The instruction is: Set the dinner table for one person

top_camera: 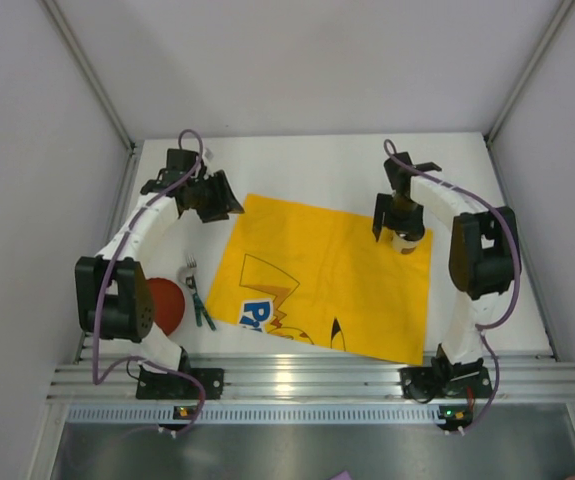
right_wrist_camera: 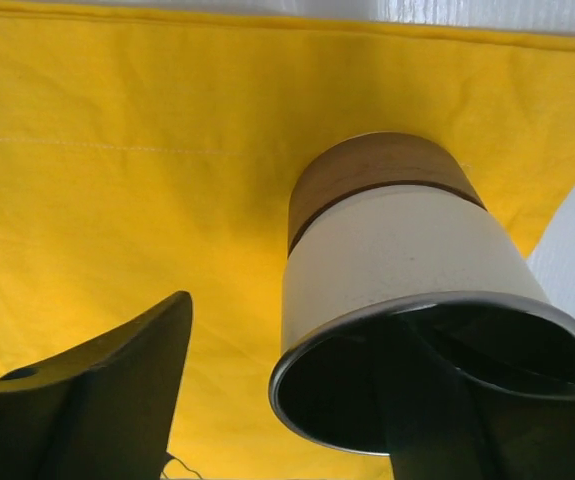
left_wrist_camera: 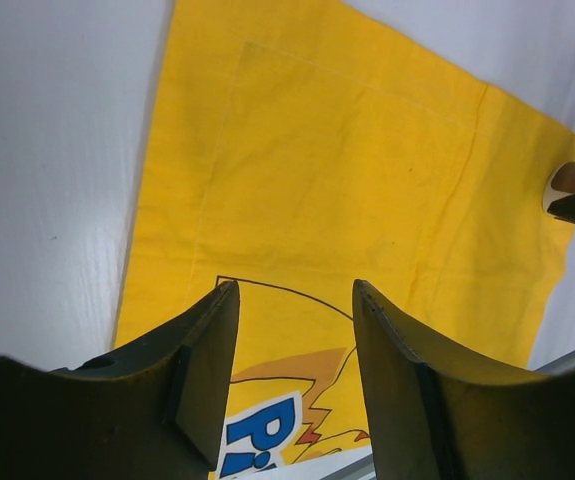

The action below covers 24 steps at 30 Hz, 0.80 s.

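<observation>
A yellow cartoon-printed cloth lies spread on the white dinner table. A cream cup with a brown base and a metal rim stands upright on the cloth's far right corner. My right gripper is open over it: one finger reaches down inside the cup, and the other stands outside, well away from the cup's wall. My left gripper hangs open and empty above the cloth's far left part. The cup shows at the right edge of the left wrist view.
A red plate sits at the near left, partly under my left arm. A fork and a teal-handled utensil lie between it and the cloth. A ribbed aluminium rail runs along the near edge, and grey walls enclose the table.
</observation>
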Each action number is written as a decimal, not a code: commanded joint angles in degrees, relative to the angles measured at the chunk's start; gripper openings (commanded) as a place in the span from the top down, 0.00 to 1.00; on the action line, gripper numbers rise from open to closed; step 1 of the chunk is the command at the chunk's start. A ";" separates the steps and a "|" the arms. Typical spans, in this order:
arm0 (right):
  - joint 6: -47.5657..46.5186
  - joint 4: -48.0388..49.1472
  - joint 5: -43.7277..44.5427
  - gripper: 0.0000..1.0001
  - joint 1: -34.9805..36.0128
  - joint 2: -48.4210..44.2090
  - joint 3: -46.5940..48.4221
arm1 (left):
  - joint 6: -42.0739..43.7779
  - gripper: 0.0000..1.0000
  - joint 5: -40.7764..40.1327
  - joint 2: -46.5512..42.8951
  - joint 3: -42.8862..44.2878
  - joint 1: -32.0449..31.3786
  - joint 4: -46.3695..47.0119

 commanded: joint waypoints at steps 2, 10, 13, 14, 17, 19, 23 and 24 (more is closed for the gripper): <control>-0.41 -0.48 0.05 0.23 0.57 -4.89 2.66 | 0.48 0.46 1.53 2.49 4.02 0.15 0.28; 0.55 -7.35 3.05 0.19 -3.90 -20.52 -0.56 | -1.28 0.46 3.55 11.09 7.53 -0.99 3.00; 1.17 -5.95 0.68 0.16 -6.63 -26.86 -8.38 | -0.76 0.46 2.67 14.17 9.03 -2.48 3.00; 1.52 -4.64 -0.11 0.15 -7.42 -28.00 -12.49 | -0.76 0.46 2.50 14.97 9.38 -2.74 3.00; 2.67 -1.13 -5.38 0.16 -12.69 -31.26 -20.92 | -1.02 0.47 2.41 17.96 11.84 -3.10 2.74; 2.76 1.08 -8.37 0.17 -17.06 -31.62 -24.20 | -1.02 0.47 2.32 20.06 14.29 -3.10 2.39; 1.26 4.86 -9.35 0.24 -21.31 -26.72 -26.51 | -0.14 0.47 1.62 24.11 19.31 -3.19 0.90; 0.57 5.21 -9.26 0.25 -21.93 -25.48 -26.07 | 0.12 0.47 0.83 26.03 20.45 -3.19 0.37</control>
